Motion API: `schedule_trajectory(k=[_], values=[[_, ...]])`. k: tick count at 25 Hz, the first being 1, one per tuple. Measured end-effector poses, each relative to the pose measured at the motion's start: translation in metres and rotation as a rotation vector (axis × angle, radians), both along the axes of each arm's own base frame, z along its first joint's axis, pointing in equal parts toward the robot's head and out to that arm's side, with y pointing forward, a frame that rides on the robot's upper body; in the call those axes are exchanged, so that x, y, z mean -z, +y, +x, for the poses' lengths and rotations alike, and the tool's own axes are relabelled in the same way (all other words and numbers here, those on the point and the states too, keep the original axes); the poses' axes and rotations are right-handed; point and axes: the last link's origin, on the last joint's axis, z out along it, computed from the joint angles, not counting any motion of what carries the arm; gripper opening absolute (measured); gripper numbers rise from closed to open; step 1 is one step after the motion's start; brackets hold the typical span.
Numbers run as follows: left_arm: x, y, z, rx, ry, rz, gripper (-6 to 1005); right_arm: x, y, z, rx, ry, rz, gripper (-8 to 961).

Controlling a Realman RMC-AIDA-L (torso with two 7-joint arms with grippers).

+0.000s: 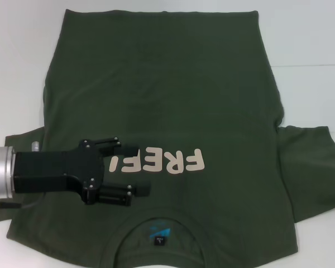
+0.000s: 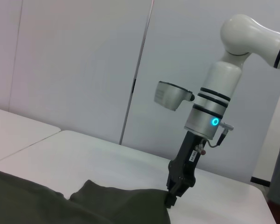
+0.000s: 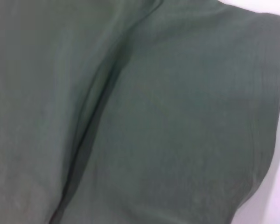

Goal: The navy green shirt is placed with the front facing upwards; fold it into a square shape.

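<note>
1. I am looking down at the navy green shirt (image 1: 167,106), which is lying front-up on the white worktop (image 1: 312,50) and covering most of its middle.
2. The collar and its small label are lying at the near edge of the worktop and the hem at the far edge, so the shirt's long axis is running near to far; the pale "FREE!" print is reading upside down from where I stand.
3. The sleeve on my right is lying spread out flat toward the right edge of the worktop; the sleeve on my left is showing only as a narrow strip of cloth beside my arm, and that side looks to be still spread out, though I cannot be sure.
4. My left pincer (image 1: 133,169) is hovering over the chest near the print, fingers spread wide and holding nothing.
5. My right pincer (image 2: 170,199) is showing only in the left wrist view, tip down at the edge of the raised sleeve; I cannot tell whether it is gripping the cloth.
6. I judge that I am getting ready for the sleeve-and-side folds, early in the task.
7. The next move calls for pulling the right sleeve outward to straighten it.
</note>
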Motion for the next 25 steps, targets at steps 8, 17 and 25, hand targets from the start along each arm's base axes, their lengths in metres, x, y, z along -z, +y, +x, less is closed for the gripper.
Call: schedule_trajectory(k=[8, 17, 25], values=[[0.001, -0.001, 0.000, -0.002, -0.003, -0.004, 934, -0.015, -0.005, 0.007, 0.006, -0.010, 0.060, 33], [0.002, -0.001, 0.000, -0.001, -0.003, -0.005, 934, -0.024, 0.003, 0.003, -0.024, -0.017, 0.111, 33], [0.002, -0.001, 0.000, -0.001, -0.005, -0.008, 934, -0.035, 0.005, 0.003, -0.037, -0.040, 0.153, 33]])
